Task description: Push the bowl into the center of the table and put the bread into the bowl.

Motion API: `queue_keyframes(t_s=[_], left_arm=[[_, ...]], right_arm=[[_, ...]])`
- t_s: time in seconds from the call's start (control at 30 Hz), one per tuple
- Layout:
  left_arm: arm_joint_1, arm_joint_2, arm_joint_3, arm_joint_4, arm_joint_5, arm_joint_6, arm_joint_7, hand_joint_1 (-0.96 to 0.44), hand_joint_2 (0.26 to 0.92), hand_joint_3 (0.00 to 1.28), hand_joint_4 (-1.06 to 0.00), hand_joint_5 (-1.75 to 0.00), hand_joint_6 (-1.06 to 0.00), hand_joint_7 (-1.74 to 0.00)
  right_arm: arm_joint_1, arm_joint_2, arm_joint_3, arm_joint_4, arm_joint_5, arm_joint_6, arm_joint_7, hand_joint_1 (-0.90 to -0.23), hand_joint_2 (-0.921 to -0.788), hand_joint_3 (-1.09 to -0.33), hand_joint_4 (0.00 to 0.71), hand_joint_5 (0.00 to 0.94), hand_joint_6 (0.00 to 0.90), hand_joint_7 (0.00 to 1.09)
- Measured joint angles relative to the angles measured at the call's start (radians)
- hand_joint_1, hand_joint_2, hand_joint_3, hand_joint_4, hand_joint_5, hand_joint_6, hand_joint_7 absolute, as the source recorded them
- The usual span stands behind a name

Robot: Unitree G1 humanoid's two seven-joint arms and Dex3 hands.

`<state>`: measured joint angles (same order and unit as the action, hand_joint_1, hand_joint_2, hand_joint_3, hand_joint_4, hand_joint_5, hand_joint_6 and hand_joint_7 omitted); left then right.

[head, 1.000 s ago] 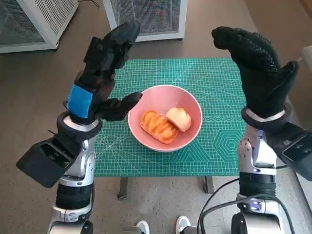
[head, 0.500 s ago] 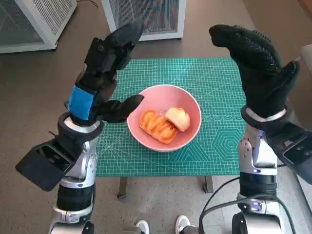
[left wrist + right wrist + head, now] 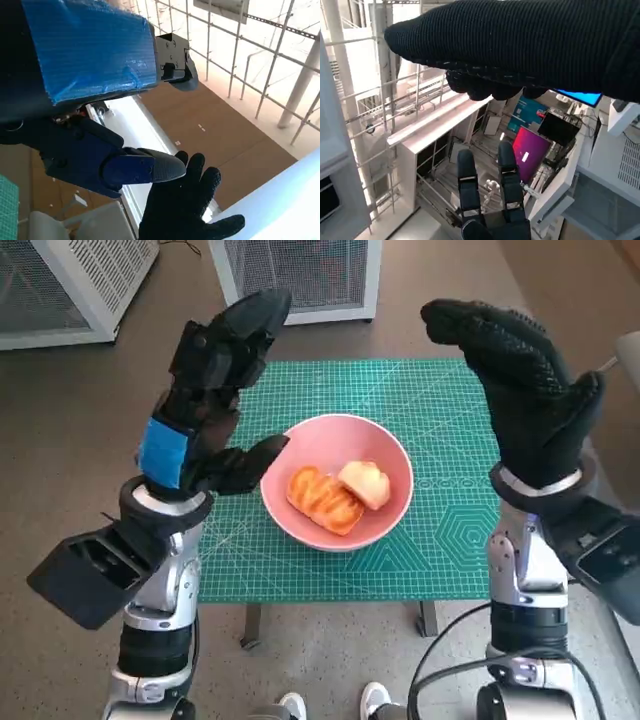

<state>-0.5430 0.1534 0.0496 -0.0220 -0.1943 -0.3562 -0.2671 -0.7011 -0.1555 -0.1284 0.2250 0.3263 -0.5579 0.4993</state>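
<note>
Left robot hand (image 3: 205, 390) raised above the left part of the bench (image 3: 450, 540), blue-taped back up, fingers spread and holding nothing; its lowest finger reaches toward the far-left rim of the bowl, contact not clear from the head view. Right robot hand (image 3: 525, 390) in its black knitted glove raised above the right edge of the bench, fingers extended and apart, empty as well. Pale forearms rise from the near edge on either side; a black cable loops beside the right arm.

Near edge of frame: two white shoe tips (image 3: 330, 703) on the floor below the bench.

Green cutting mat with a white grid (image 3: 440, 420) covers the bench top.

Pink bowl (image 3: 385, 445) sits about mid-bench, between the two hands, upright. Inside it, two pieces of bread: a longer orange-glazed ridged piece (image 3: 322, 498) toward the left, a paler rounded piece (image 3: 365, 483) just beside it on the right, touching.

Farther out, grey-brown floor, with white mesh-sided cabinets (image 3: 300, 275) beyond the far edge and another at the far left (image 3: 70, 285).

Left wrist view: blue tape and black fingers close up, gloved right hand (image 3: 185, 210) past them. Right wrist view: glove across the frame, the left hand's black fingers (image 3: 485, 190) beyond.
</note>
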Motion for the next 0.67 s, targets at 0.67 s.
queue_keyframes(t_s=[0.67], left_arm=[[0.014, -0.024, 0.004, -0.028, 0.003, 0.006, 0.045, -0.64, 0.921, 0.37, -0.22, 0.00, -0.04, -0.55]], right_arm=[[0.030, 0.000, 0.018, -0.052, -0.020, 0.029, -0.038, -0.537, -0.921, -0.610, 0.297, 0.000, 0.029, 0.61]])
